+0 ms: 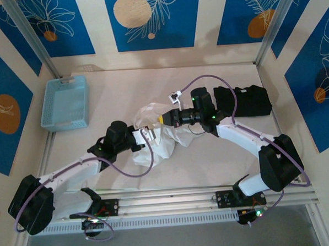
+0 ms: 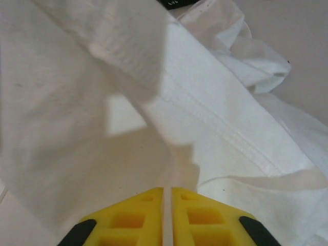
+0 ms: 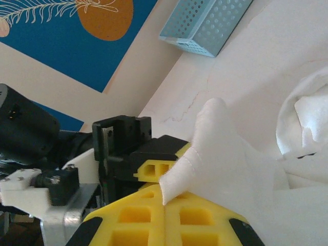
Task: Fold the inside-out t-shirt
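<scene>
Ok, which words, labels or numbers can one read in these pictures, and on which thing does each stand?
None can be read.
Black patch past the t-shirt, left wrist view: white marks, cut off and blurred.
Small white tag by the purple cable, top view: too small.

Blue basket (image 1: pixel 65 101) far-L on table (image 1: pixel 211 164), black folded garment (image 1: pixel 246 101) far-R.

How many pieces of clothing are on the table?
2. The white t-shirt is bunched in the middle; the black folded garment lies far right. Another could hide beneath the t-shirt.
</scene>
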### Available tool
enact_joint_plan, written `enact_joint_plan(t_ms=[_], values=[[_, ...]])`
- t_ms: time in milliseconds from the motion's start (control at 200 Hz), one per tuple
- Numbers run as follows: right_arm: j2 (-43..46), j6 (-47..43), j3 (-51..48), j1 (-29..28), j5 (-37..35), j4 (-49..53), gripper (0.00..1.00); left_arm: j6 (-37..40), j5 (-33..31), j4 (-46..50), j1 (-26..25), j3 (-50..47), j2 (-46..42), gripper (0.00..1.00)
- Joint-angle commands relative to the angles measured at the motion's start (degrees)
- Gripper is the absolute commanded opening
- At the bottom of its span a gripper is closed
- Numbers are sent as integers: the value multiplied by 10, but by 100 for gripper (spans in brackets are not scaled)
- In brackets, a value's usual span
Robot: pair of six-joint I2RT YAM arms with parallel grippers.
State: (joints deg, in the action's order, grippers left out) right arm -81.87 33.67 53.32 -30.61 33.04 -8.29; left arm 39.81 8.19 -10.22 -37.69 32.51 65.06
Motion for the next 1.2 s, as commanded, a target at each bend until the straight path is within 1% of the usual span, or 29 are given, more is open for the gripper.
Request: enact_joint_plan(t_ms=[0, 80, 145, 185, 300, 400, 485, 580, 705, 780, 810, 915, 1085, 1195], values=[[3, 0, 10, 3, 10, 6, 0, -14, -5, 4, -2, -8, -11, 7], [3, 1, 10, 4, 12, 6, 0, -16, -4, 6, -2, -9, -9, 5], [5, 0, 9, 3, 12, 6, 0, -16, 2, 13, -2, -9, -6, 6], [6, -1, 9, 5, 11, 7, 0, -16, 2, 16, -2, -7, -3, 10], [6, 0, 8, 5, 10, 7, 0, -9, 4, 18, -3, -4, 14, 26], [5, 2, 7, 5, 10, 5, 0, -8, 6, 7, -2, 5, 36, 30], [4, 3, 7, 4, 12, 5, 0, -10, 10, -6, -2, 12, 53, 29], [4, 3, 6, 5, 12, 4, 0, -13, 10, -20, -3, 16, 65, 26], [6, 1, 2, 5, 10, 6, 0, -18, 15, -28, -3, 15, 68, 16], [6, 1, 0, 5, 9, 5, 0, -20, 17, -29, -2, 13, 67, 8], [6, 1, 0, 6, 9, 6, 0, -22, 18, -28, -2, 13, 67, 6], [7, 0, 0, 9, 9, 6, 0, -26, 15, -26, -2, 11, 60, 3], [10, -4, -1, 15, 10, 11, 0, -32, 10, -23, -2, 0, 42, 0], [13, -7, -2, 20, 11, 14, 0, -43, 17, -28, -3, -10, 29, 0]])
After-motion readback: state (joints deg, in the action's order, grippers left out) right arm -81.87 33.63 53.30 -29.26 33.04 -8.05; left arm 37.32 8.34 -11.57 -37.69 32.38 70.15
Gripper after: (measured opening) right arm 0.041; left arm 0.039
